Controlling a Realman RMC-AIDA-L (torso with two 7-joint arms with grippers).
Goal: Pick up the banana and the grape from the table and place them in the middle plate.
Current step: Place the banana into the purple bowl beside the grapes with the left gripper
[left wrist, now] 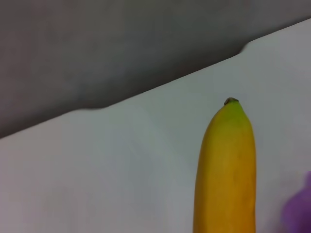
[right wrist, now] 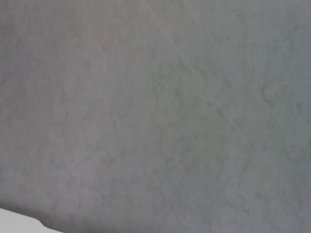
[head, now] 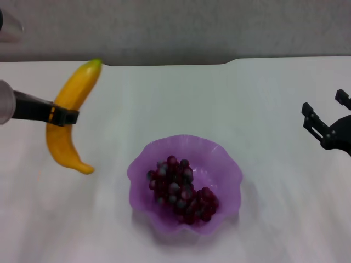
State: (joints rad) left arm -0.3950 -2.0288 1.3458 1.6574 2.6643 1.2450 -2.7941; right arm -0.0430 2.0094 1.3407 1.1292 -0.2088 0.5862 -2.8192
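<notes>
My left gripper (head: 61, 115) is shut on the middle of the yellow banana (head: 70, 118), holding it above the white table (head: 181, 98) at the left, green tip pointing away from me. The left wrist view shows the banana (left wrist: 226, 170) from close up, with a sliver of the purple middle plate (left wrist: 299, 213) beside it. The middle plate (head: 143, 164), with its wavy rim, sits near the front centre, and the grape (head: 181, 189), a dark red-purple bunch, lies inside it. At the right edge my right gripper (head: 324, 116) hovers open with nothing in it.
The table's far edge (head: 164, 63) meets a grey wall at the back. The right wrist view shows only grey wall and a small corner of the table (right wrist: 19, 224).
</notes>
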